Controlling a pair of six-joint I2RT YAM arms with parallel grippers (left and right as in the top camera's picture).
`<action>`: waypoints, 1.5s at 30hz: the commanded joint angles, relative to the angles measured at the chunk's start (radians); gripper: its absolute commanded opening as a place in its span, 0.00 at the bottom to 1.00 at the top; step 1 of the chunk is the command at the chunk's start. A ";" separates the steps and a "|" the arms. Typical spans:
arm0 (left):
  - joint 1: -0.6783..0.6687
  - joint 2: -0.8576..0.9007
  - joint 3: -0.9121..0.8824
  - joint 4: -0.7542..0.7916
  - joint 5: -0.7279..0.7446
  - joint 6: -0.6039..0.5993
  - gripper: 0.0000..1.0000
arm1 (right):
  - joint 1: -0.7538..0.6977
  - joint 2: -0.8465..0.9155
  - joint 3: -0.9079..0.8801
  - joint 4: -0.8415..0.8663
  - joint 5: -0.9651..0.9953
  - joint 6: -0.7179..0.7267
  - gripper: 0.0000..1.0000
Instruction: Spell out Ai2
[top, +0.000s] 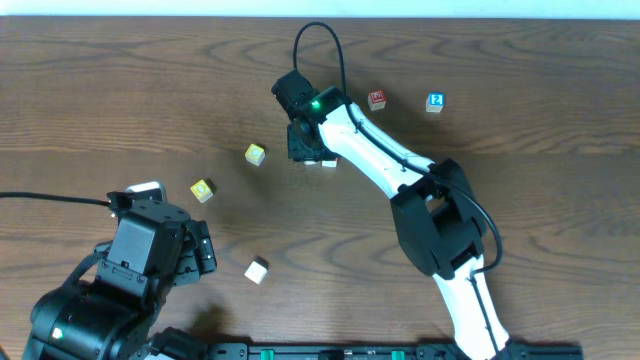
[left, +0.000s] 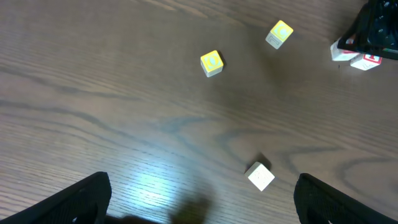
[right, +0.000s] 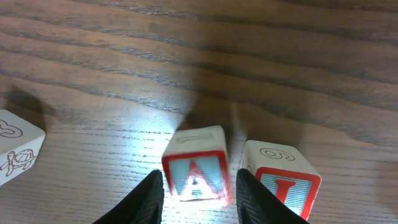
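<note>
In the right wrist view a red-framed "A" block (right: 196, 171) stands on the table between my right gripper's (right: 200, 198) fingers, with narrow gaps on both sides. It looks blurred. A red "I" block (right: 283, 182) stands just right of the right finger, beside the A. Overhead, the right gripper (top: 308, 145) covers both blocks at table centre. A blue "2" block (top: 434, 101) sits at the far right. My left gripper (left: 205, 211) is open and empty near the front left (top: 203, 252).
A red block (top: 376, 98) lies near the 2 block. Two yellow blocks (top: 255, 154) (top: 203, 190) and a white block (top: 257, 270) lie left of centre. One of the yellow blocks, with a red drawing on its white side, sits left of the right gripper.
</note>
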 joint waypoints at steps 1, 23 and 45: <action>0.003 0.000 -0.001 0.000 -0.018 -0.001 0.95 | -0.005 0.020 0.021 0.000 0.007 0.011 0.38; 0.003 0.000 -0.001 0.000 -0.029 -0.001 0.95 | -0.005 0.020 0.021 0.048 0.036 0.002 0.41; 0.003 0.000 -0.001 0.000 -0.029 -0.001 0.95 | -0.004 0.021 0.021 0.062 0.064 -0.238 0.49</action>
